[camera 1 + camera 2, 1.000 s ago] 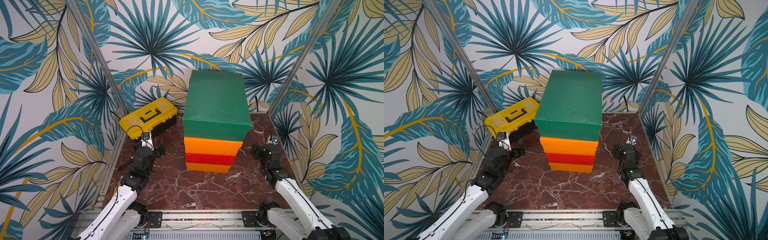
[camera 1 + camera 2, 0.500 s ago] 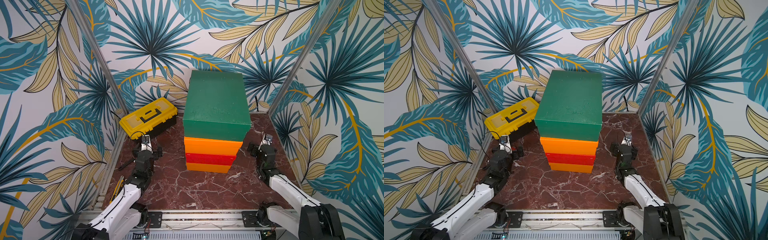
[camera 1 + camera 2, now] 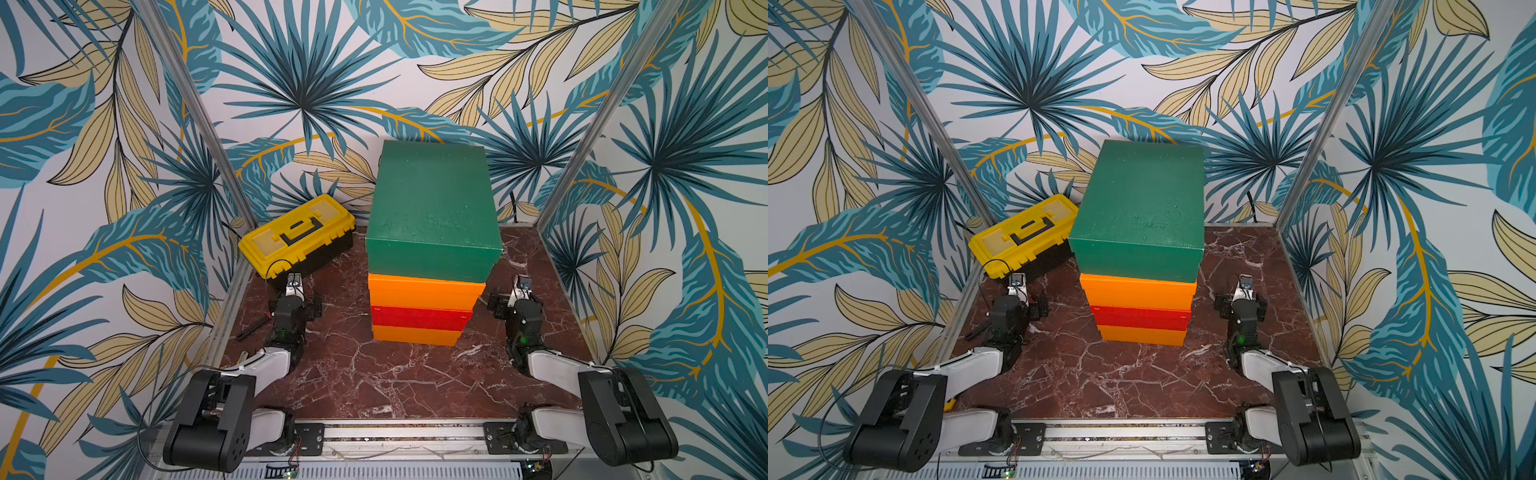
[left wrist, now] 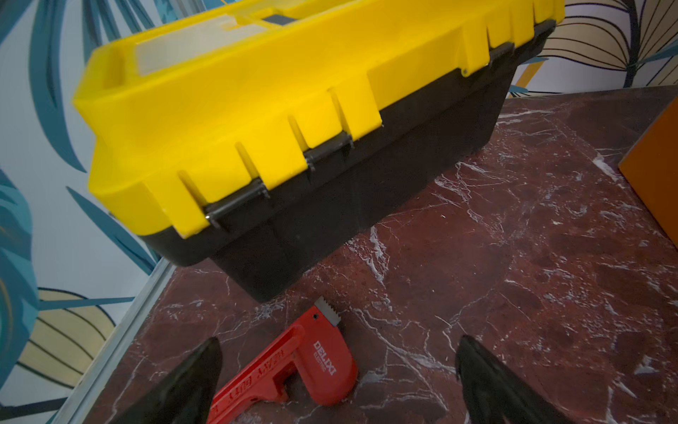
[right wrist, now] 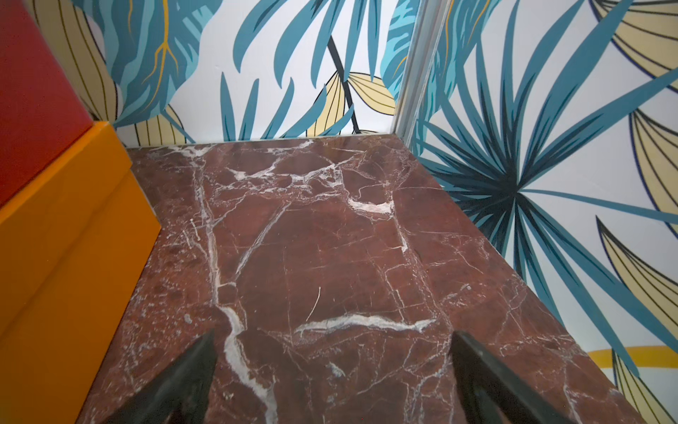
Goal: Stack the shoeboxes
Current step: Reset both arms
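The stack of shoeboxes [image 3: 424, 299] stood on the worktop [image 3: 374, 374] between the left claw [image 4: 338, 340] and right claw [image 5: 333, 333], nearer the right one. Its long axis ran the way they pointed. Both claws gaped wide and empty.

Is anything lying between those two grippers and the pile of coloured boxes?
Nothing visible. Only bare marble table separates the open left gripper and the open right gripper from the shoebox stack. A red wrench lies by the left gripper, on the side away from the stack, near the yellow toolbox.
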`<control>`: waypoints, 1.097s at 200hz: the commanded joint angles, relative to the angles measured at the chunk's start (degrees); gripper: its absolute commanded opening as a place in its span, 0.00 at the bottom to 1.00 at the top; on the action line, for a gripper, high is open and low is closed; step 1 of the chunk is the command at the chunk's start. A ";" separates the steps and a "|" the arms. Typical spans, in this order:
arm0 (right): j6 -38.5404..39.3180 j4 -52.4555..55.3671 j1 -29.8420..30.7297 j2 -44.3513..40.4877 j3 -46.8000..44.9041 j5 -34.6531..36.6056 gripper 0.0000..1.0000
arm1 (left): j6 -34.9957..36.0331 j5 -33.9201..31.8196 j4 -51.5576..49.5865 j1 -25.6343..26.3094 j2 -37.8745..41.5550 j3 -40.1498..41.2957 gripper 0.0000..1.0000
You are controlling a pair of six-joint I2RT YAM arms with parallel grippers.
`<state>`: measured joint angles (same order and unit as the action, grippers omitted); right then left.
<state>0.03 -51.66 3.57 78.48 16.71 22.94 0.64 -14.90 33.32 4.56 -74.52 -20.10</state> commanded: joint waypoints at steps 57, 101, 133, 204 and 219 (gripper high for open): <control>-0.70 -7.49 0.03 6.40 0.36 1.21 1.00 | -1.73 25.70 21.45 -9.67 -14.34 -0.81 1.00; -0.71 -4.34 0.03 6.58 1.92 1.07 0.99 | -2.97 23.14 20.04 -9.86 -14.03 -1.38 0.99; -0.94 -0.43 -0.19 6.78 4.17 0.43 1.00 | -1.85 19.37 19.99 -8.04 -14.60 -1.81 1.00; -1.59 1.11 -1.11 6.81 4.83 -1.05 0.99 | -1.88 19.09 20.03 -7.92 -14.61 -1.77 0.99; -1.61 1.07 -1.16 6.77 4.82 -1.05 1.00 | -1.96 19.11 19.96 -7.86 -14.60 -1.87 0.99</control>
<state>-0.64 -51.70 2.74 85.14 20.91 22.46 -1.80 4.89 51.68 -3.46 -89.03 -20.75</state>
